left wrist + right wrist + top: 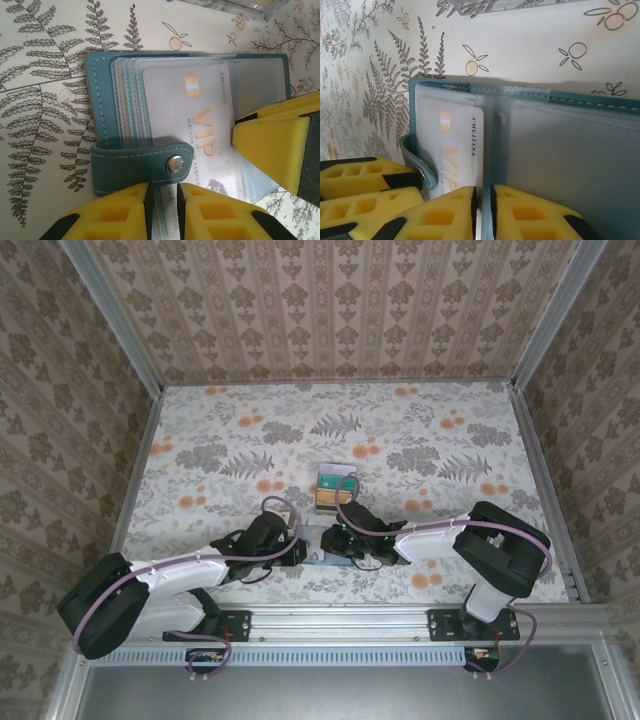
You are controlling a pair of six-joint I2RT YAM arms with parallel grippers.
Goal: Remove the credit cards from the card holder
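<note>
Damask walls (330,310) enclose a floral table (230,455) (ferns, oranges) bearing the card holder (102,100).

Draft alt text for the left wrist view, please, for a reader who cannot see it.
An open teal card holder lies on a fern-print table, a silver VIP card in its clear sleeves. The left pincer is closing on their near edge beside the snap strap; the right pincer reaches them from the right.

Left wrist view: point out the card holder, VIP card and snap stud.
card holder (102,80): left wrist view, teal left border.
VIP card (200,95): left wrist view, silver face.
snap stud (174,164): left wrist view, metal centre.
</note>
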